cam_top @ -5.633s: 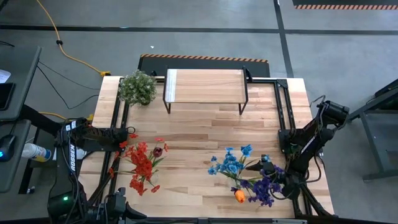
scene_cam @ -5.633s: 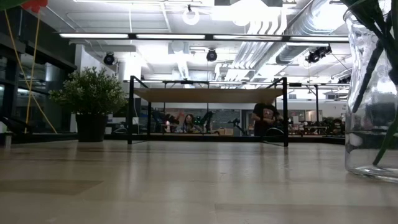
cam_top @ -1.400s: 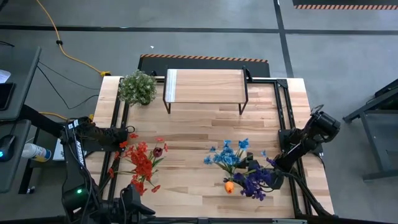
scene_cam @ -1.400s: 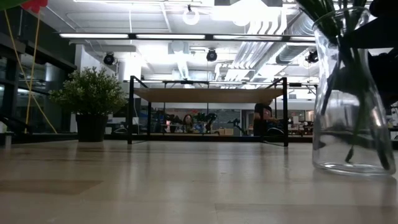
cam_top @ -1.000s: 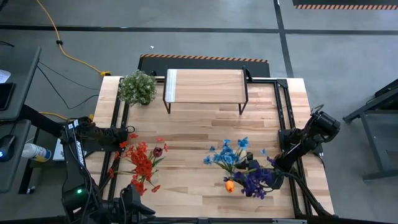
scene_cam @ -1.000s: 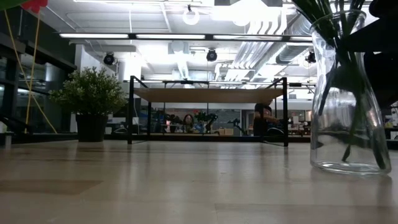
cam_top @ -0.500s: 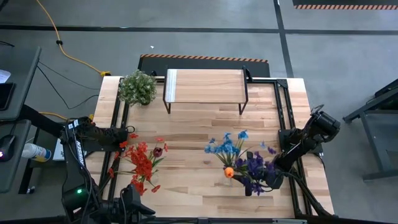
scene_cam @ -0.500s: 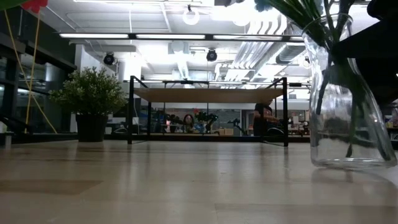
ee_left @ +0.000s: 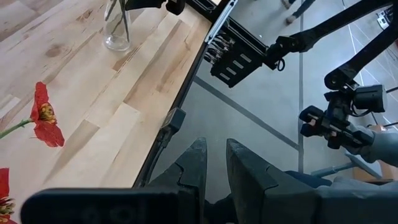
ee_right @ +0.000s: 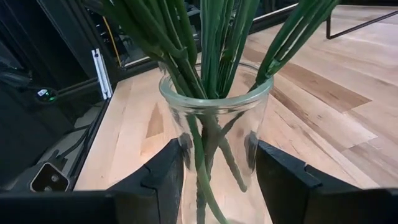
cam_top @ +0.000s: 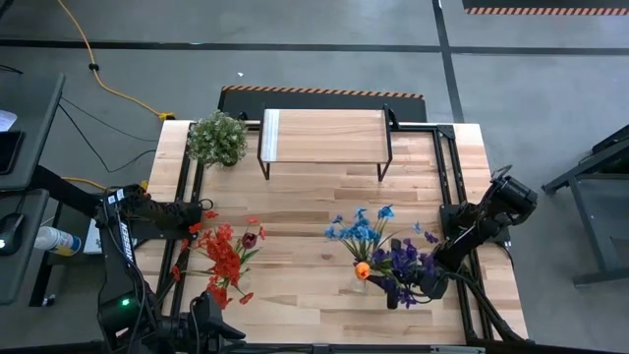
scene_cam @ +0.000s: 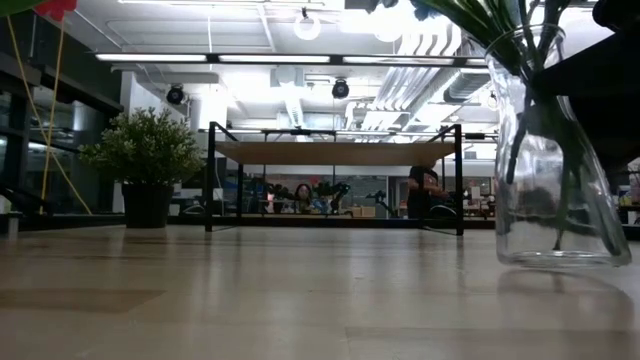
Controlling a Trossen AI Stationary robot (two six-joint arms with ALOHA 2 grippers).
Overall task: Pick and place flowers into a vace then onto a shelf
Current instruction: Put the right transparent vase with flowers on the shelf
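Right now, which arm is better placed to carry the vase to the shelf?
Right. The right gripper is already around the vase neck; the left gripper hangs off the table's near edge.

The long rectangular table (cam_top: 295,202) is made of pale butcher-block wood strips, smooth, with a soft satin sheen that mirrors the ceiling lights in the low view. At its far edge stands the low shelf (cam_top: 324,135), a light matt wooden plank on thin black metal legs. Near the right edge, the clear, round-bellied glass vase (ee_right: 214,140) is glossy and smooth, holding waxy green plastic-looking stems of the blue, purple and orange flowers (cam_top: 378,251). The red flowers (cam_top: 224,258) near the left edge look like thin matt cloth. The right gripper (ee_right: 214,180) fingers (ee_right: 163,177) are dark, matt moulded plastic.
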